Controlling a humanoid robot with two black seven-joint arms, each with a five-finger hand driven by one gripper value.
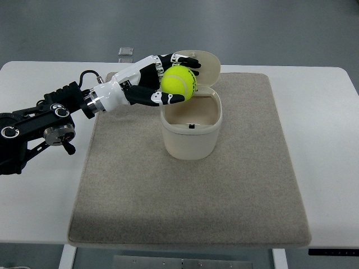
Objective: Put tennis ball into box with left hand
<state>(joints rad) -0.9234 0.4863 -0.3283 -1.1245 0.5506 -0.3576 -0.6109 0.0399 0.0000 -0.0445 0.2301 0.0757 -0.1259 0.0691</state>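
Holding the ball (179, 83), left hand (162, 78) has fingers curled round it, over the far-left rim of the open box (190, 131). Risk: released here, ball may clip the rim just under the fingertips and roll onto the mat (190, 190).

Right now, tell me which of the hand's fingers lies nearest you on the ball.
The lowest finger, stretched under the ball; the others curl over its top.

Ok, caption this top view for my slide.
Left hand holds the tennis ball above the open box.
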